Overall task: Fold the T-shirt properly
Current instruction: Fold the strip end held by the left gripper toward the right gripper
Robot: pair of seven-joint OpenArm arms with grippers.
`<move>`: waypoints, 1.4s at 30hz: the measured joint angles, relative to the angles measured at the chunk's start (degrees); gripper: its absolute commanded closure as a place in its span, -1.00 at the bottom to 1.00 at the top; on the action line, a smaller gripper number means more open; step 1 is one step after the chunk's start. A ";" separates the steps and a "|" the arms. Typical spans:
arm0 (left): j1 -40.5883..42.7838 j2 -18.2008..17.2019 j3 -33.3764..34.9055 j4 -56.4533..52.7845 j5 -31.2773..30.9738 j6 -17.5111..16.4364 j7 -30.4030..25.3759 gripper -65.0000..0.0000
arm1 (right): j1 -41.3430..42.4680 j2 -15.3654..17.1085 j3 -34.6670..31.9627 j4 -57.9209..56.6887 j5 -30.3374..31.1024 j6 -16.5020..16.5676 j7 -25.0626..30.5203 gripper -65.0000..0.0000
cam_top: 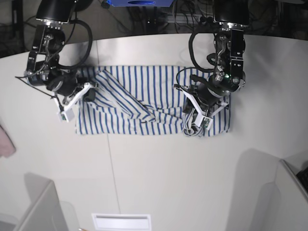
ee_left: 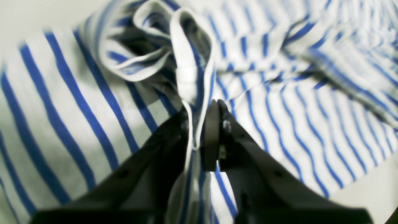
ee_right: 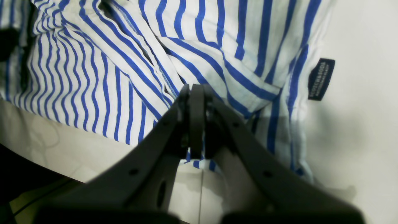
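Two black end effectors are seen clamped on one large white cotton T-shirt with thin blue stripes (cam_top: pixel 144 103), which is spread crosswise on the pale grey matte surface (cam_top: pixel 159 178) in the base view. The left end effector (ee_left: pixel 202 124) is pinched on a raised white-edged fold of the cloth, with a strip of fabric caught between its nearly closed jaws. The right end effector (ee_right: pixel 196 121) is closed tight on a hem near the shirt's edge, with striped cloth bunched just beyond its tips.

The fabric is soft and thin, and it is rumpled into loops and ridges near both grips, while the middle is crossed by diagonal creases. The end effectors are made of hard, smooth, dark plastic with wedge-shaped fingers.

A small dark blue rectangular tag (ee_right: pixel 321 79) is shown at the shirt's edge only in the right wrist view, though its pale lettering is too blurred to be read. The looped collar-like band (ee_left: pixel 189 53) is seen in the left wrist view and the base view. Only in the base view are the shirt's whole outline and a piece of pink cloth (cam_top: pixel 6 141) at the surface's edge seen, well apart from the shirt.
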 measured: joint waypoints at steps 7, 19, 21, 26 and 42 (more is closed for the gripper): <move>0.90 -0.04 0.00 0.33 0.02 0.02 0.79 1.00 | 0.02 -0.02 0.00 0.00 0.02 0.00 0.00 1.00; 1.07 -0.04 -0.09 5.22 0.24 0.02 7.69 1.00 | 0.02 -0.02 0.00 -0.02 0.02 0.00 0.00 1.00; 0.92 0.00 -0.09 3.96 0.26 0.02 7.72 1.00 | 0.02 -0.02 0.00 -0.02 0.02 0.00 0.02 1.00; 0.92 0.09 -0.11 2.03 0.02 0.02 7.65 1.00 | -0.17 -0.02 -0.02 -0.02 0.04 0.00 0.04 1.00; -1.73 0.09 1.22 1.51 0.20 0.09 7.87 0.25 | -0.66 -0.02 0.00 -0.02 0.02 0.00 0.02 1.00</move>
